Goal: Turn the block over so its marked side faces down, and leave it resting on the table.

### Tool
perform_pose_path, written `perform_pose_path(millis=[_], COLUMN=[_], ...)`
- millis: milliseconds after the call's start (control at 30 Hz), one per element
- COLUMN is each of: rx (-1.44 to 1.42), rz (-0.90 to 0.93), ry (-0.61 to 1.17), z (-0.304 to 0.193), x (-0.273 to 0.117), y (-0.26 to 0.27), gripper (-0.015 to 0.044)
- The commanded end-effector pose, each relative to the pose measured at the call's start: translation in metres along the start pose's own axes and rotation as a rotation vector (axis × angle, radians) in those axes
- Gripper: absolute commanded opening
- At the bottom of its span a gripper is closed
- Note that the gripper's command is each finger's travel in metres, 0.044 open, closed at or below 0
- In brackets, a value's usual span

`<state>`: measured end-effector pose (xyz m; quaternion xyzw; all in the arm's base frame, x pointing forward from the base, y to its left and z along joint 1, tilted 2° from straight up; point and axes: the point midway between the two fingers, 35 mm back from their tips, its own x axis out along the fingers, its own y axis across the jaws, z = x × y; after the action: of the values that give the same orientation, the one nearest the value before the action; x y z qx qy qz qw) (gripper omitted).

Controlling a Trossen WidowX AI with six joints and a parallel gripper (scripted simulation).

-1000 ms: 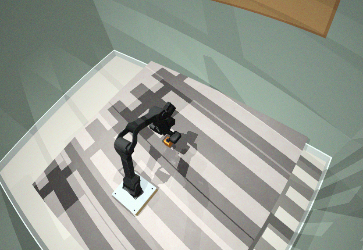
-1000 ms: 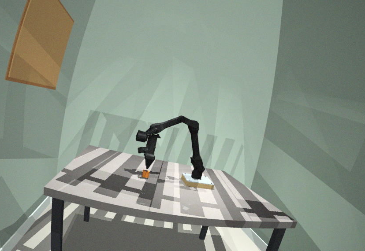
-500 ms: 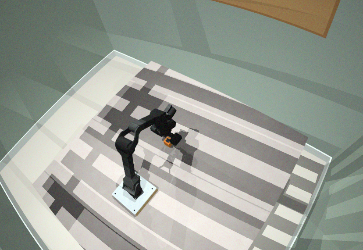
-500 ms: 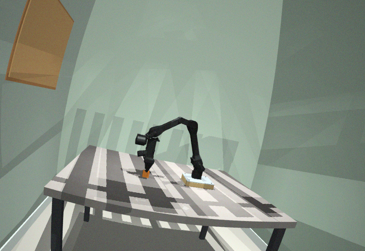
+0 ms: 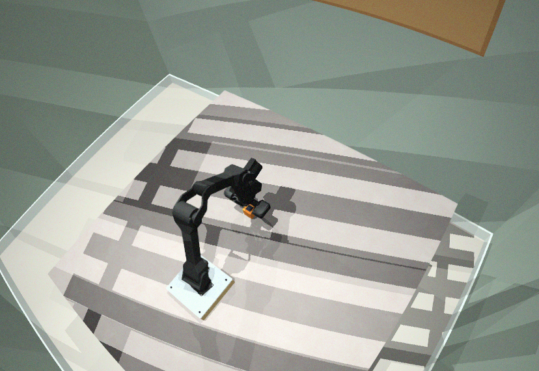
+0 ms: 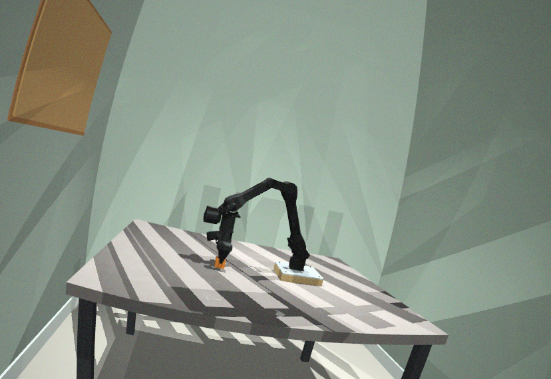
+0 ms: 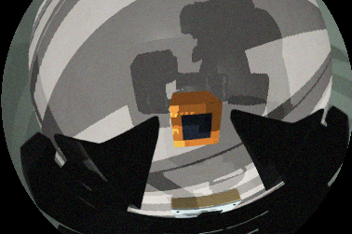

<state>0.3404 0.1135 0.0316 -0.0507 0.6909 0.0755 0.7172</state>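
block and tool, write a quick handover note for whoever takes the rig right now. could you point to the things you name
Tool (image 5: 247, 209) (image 6: 220, 262) (image 7: 196, 117): open, partly closed in, a finger on either side of the block with gaps showing in the wrist view; holding nothing.
Block (image 5: 248, 211) (image 6: 219, 264) (image 7: 196, 143): orange, on the table (image 5: 323, 258) (image 6: 249, 294) (image 7: 112, 76), dark mark facing up.
Done: tool lowered around the block.
Left: grip, lift, turn the mark face down, set down on the table, let go.
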Motion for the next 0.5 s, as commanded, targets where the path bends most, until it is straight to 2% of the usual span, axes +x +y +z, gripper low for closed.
perform_pose_path(millis=[0,100,467], rx=[0.003,0.003,0.003], rz=[0.004,0.004,0.004], ry=[0.005,0.005,0.005], z=[-0.0016,-0.0016,-0.0016], x=[0.002,0.002,0.002], y=[0.0007,0.0007,0.0007], gripper=[0.0256,0.0177,0.0104])
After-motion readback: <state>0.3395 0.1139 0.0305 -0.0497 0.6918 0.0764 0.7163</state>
